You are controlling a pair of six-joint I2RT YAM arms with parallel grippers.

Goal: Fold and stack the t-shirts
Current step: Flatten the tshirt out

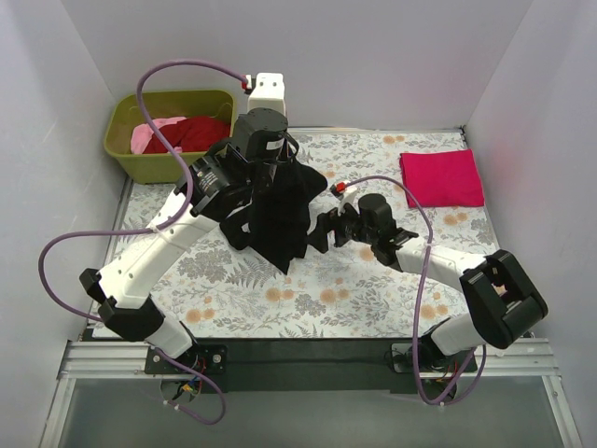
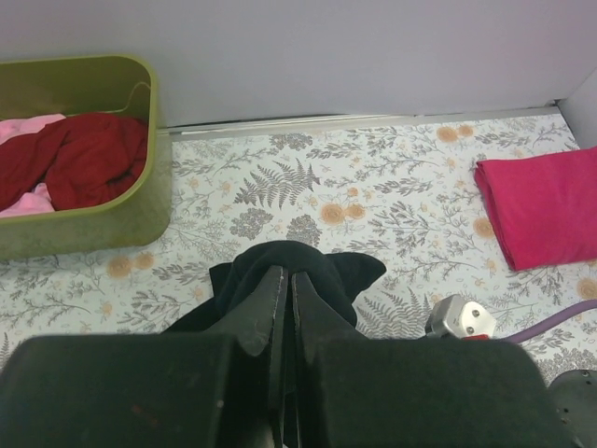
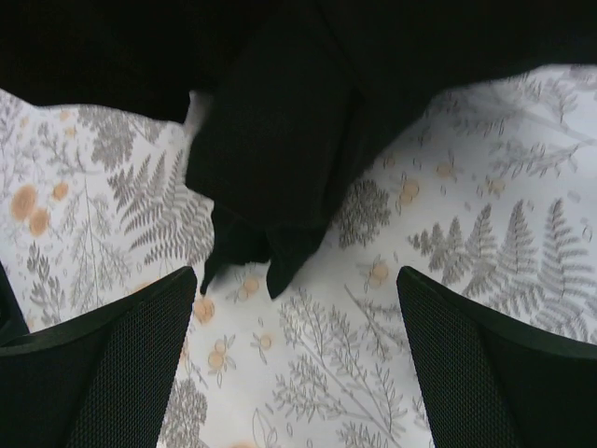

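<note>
The black t-shirt (image 1: 280,210) is up in the air, hanging in a bunched, crumpled drape over the middle of the table. It narrows to a ragged point at its near end. The left gripper (image 1: 270,166) has it from above, fingers pressed tight together on a wad of the black fabric. The left wrist view shows cloth puffing out on both sides of the closed fingertips (image 2: 280,289).

The right gripper (image 1: 325,229) sits just beside the shirt's right edge, low and close to the table. Its fingers are spread wide apart with nothing between them. In the right wrist view the two dark pads (image 3: 140,345) frame the shirt's dangling lower folds (image 3: 270,140), which hang ahead of them. Whether those folds touch the table cannot be told.

At the far right of the table, the magenta-pink t-shirt (image 1: 443,177) lies folded into a neat flat rectangle, well apart from both arms.

At the far left corner stands the green tub (image 1: 159,168). The dark red t-shirt (image 1: 198,133) is heaped inside it, and the pale pink t-shirt (image 1: 149,135) is tucked beside it against the tub's left wall, both unfolded.

Under everything lies the floral table cloth (image 1: 354,289), with grey ferns and orange blossoms. Plain white walls close in the far side and both flanks.
</note>
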